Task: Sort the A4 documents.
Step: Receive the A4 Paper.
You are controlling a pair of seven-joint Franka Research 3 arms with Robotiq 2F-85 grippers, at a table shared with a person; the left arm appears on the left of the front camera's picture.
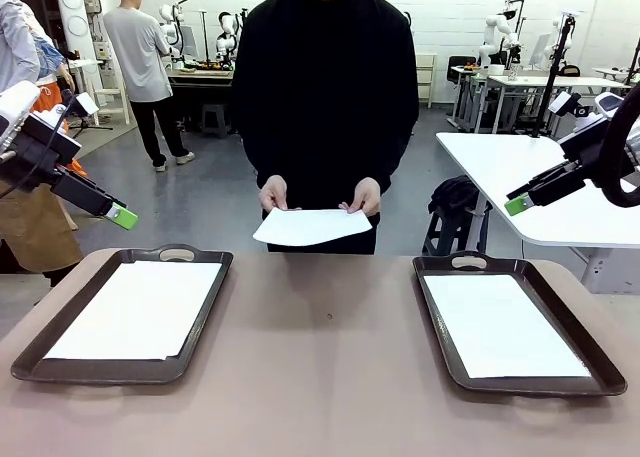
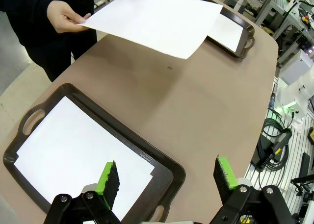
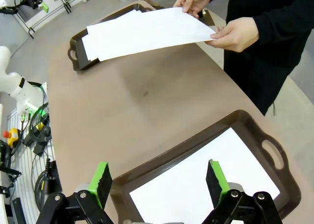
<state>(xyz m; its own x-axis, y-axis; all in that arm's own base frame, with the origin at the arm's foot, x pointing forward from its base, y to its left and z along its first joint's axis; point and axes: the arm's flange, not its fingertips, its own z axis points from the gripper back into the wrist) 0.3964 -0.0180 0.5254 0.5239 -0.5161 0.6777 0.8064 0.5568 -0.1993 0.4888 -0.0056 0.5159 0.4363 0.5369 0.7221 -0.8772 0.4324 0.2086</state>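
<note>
A person at the far side of the table holds one A4 sheet (image 1: 312,226) in both hands above the table edge; it appears again as the held sheet (image 2: 157,20) and the held sheet (image 3: 147,33). More A4 documents lie in both trays: a sheet (image 1: 140,309) in the left tray (image 1: 177,253) and a sheet (image 1: 505,324) in the right tray (image 1: 470,262). My left gripper (image 1: 122,217) hangs open above the left tray's sheet (image 2: 73,155), holding nothing. My right gripper (image 1: 517,204) is open and empty too, over the right tray's sheet (image 3: 206,185).
The brown tabletop (image 1: 320,357) between the two dark brown trays is bare. Under my left gripper (image 2: 166,176) sits the tray rim (image 2: 128,139); under my right gripper (image 3: 159,179) sits the other tray's rim (image 3: 171,159). A white table (image 1: 520,167) stands behind on the right.
</note>
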